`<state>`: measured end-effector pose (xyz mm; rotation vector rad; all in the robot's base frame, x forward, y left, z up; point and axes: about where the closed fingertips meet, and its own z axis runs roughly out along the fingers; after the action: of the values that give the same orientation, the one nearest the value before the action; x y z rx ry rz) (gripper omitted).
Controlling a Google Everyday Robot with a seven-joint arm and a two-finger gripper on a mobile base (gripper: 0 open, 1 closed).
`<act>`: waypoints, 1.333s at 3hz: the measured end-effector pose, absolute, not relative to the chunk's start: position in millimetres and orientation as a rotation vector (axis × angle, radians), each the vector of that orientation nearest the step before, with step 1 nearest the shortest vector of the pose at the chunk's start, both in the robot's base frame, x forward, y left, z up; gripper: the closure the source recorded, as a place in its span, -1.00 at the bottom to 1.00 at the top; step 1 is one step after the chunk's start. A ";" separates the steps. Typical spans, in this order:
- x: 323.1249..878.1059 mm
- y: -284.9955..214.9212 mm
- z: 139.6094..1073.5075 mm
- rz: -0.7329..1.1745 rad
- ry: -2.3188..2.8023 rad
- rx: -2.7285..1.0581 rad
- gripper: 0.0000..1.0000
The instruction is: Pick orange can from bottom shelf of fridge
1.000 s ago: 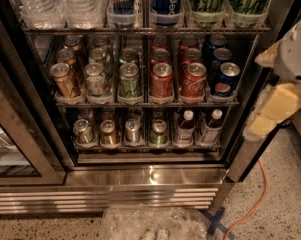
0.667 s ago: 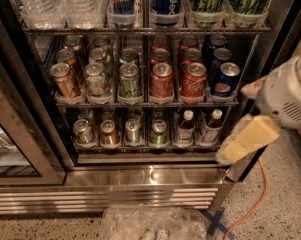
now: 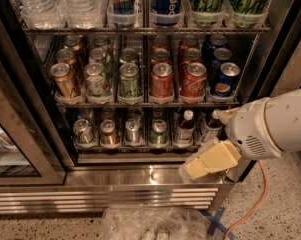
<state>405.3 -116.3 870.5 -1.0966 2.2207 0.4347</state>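
The fridge (image 3: 140, 176) stands open in front of me. The orange can (image 3: 109, 132), small and copper-coloured with a silver lid, stands second from the left at the front of the dim bottom shelf (image 3: 140, 147). A silver can (image 3: 83, 130) is on its left, another silver can (image 3: 132, 130) and a silver-green can (image 3: 158, 132) on its right. My gripper (image 3: 194, 169), cream-yellow on a white arm (image 3: 270, 126), hangs in front of the fridge's lower right corner, below and well right of the orange can, holding nothing.
Two bottles (image 3: 185, 126) stand at the right of the bottom shelf. The rack above holds gold-orange cans (image 3: 64, 79), red cola cans (image 3: 161, 79) and blue cans (image 3: 226, 78). The glass door (image 3: 20, 149) stands at the left. A plastic bag (image 3: 155, 224) and an orange cable (image 3: 247, 211) lie on the floor.
My arm and gripper have moved down and to the left, from beside the middle rack's right end to in front of the fridge's lower right corner. The cans have not moved.
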 end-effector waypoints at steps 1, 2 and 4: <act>406.5 -116.8 872.9 0.429 2.217 -1.101 -1.00; 413.3 -78.0 844.5 0.556 2.154 -1.057 -1.00; 384.8 0.8 743.6 0.793 2.098 -0.829 -1.00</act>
<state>384.8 0.8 743.6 -0.8287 2.0984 0.7934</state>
